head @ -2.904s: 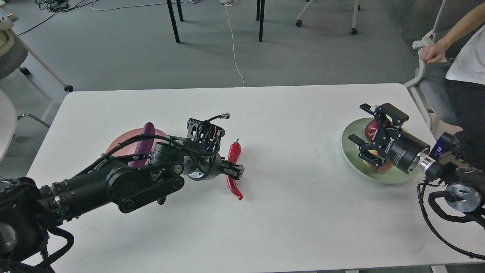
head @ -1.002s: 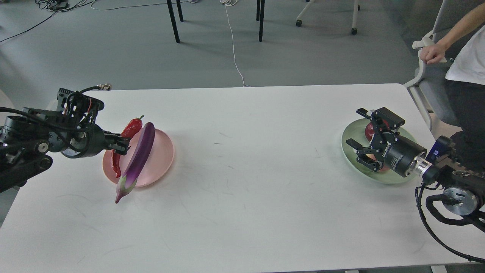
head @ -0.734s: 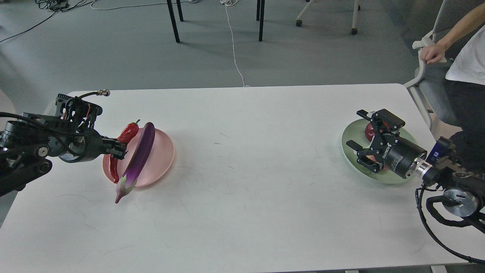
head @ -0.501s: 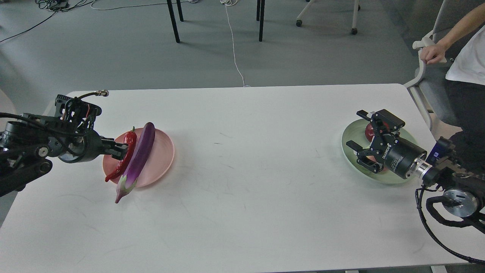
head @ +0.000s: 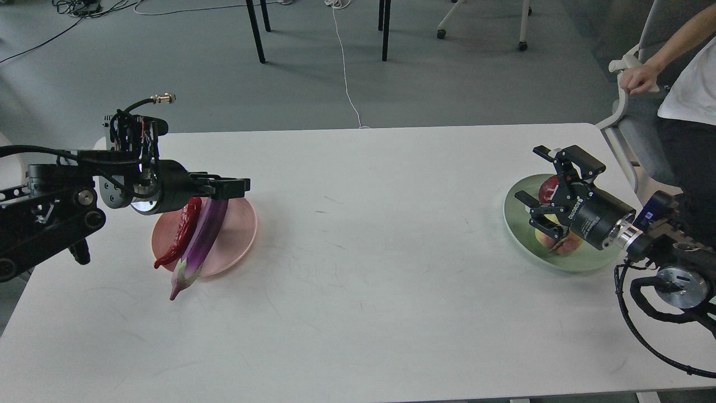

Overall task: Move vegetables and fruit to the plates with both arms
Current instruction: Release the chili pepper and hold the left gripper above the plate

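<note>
On the left side of the white counter (head: 358, 235) sits the salmon pink plate (head: 238, 229); the red chili pepper (head: 180, 232) lies along its left part, its tip reaching past the near rim; just beside it, touching along its length, the purple eggplant (head: 202, 238) lies slantwise across the plate, its pale calyx end hanging over the near rim onto the counter; the left end effector (head: 229, 186) hangs above the far ends of both vegetables, pointing rightward, holding nothing; its fingers are seen edge-on as one dark bar, so I cannot tell whether they are spread or pressed together; the left arm (head: 50, 207) comes in low from the left edge, with a loop of cable and a metal connector standing up above its wrist; the middle of the counter carries only faint scuffs; toward the right edge lies the pale mint green plate (head: 523, 224), and on it the dark red pomegranate (head: 549, 189) at the far side and the yellow-green, pink-blushed fruit (head: 565, 243) at the near side, both partly hidden; the right end effector (head: 547, 178) hovers over this plate with its fingers spread wide, one above the pomegranate and one nearer, gripping nothing; white lettering shows on its black barrel; beyond the counter's right corner a person's hand (head: 637, 79) rests on a chair arm.
</note>
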Robot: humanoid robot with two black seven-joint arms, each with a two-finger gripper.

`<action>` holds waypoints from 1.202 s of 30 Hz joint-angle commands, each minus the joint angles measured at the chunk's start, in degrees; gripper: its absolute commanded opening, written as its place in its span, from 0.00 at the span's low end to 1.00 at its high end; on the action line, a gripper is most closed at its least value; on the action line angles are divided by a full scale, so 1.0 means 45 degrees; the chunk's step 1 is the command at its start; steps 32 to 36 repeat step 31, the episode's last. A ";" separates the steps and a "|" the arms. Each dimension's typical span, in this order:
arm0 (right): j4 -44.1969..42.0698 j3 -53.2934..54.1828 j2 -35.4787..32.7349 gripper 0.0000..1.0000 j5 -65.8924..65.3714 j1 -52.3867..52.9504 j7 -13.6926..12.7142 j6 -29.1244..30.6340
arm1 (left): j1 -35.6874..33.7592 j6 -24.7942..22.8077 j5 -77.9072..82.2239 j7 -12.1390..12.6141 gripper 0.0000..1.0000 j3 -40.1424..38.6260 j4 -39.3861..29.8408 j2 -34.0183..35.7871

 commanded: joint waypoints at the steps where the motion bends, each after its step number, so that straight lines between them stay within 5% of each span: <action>1: 0.0003 0.0984 0.0019 0.99 0.0044 -0.0007 0.0000 -0.0392 | 0.0480 0.2546 -0.3955 -0.0795 0.98 -0.0085 -0.0082 -0.0930; 6: -0.0055 0.1689 0.0019 0.99 0.0083 0.0187 0.0000 -0.0492 | 0.1494 0.6513 -0.7088 -0.1812 0.98 -0.1076 -0.0043 -0.2453; 8: -0.0055 0.1924 0.0116 0.99 0.0161 0.0305 0.0000 -0.0492 | 0.2314 0.7026 -0.7286 -0.2125 0.98 -0.2461 -0.0024 -0.3311; 14: 0.0024 0.2354 0.1501 0.99 0.0279 0.0306 0.0000 -0.0667 | 0.5417 0.6969 -0.7073 -0.2205 0.98 -0.7635 0.0015 -0.6005; 26: 0.0023 0.2647 0.2090 0.99 0.0767 0.0149 0.0000 -0.1313 | 0.7474 0.4353 -0.5546 -0.2224 0.98 -1.1138 0.0074 -0.7552; 36: 0.0101 0.2667 0.2070 0.99 0.0767 0.0149 0.0000 -0.1293 | 0.8157 0.4156 -0.6562 -0.2205 0.98 -1.1725 -0.0335 -0.7925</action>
